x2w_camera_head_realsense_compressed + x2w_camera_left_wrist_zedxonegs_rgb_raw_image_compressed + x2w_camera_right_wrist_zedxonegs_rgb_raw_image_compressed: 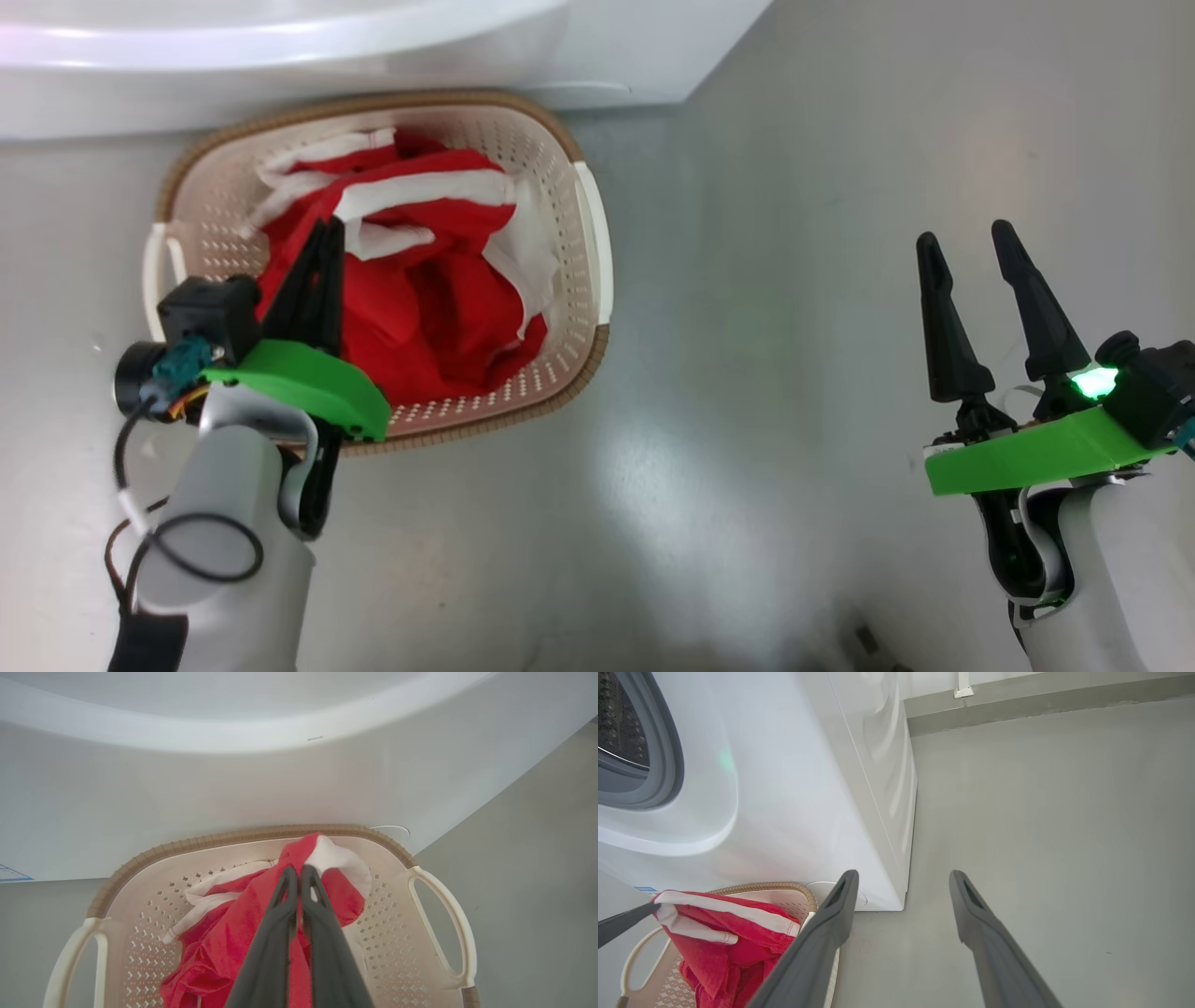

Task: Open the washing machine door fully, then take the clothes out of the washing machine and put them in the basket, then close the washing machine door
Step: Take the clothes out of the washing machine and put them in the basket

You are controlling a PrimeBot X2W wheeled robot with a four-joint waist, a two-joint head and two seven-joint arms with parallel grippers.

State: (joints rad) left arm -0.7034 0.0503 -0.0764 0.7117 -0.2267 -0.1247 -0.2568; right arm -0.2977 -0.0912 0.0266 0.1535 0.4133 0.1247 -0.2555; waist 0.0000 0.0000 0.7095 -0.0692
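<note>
Closest up, the left gripper (299, 870) has its two dark fingers squeezed right together on a fold of the clothes (224, 938), with red fabric and a white patch bunched up around the tips. So it's clamped on cloth, no gap at all. From the other arm's camera you can see that pinched bit pulled up into a peak above the basket (766, 886), with the rest of the red and white stuff hanging down inside it. Over on the other side the right gripper (966, 238) is spread wide with nothing between the fingers, just hanging over bare grey floor (747, 373), well away from the basket. From the head camera the pile looks like it takes up most of the basket, and the white trim lies in strips across the top of the red. The basket itself is cream plastic full of little holes, with a brown woven-look rim and a handle at each side. It sits on the floor right up against the front of the washing machine (784, 788). Further back on that white front you can see part of the grey rubber ring (668, 756) with the steel drum (621, 723) behind it, and a small blue sticker (9, 873) low down near the floor.
</note>
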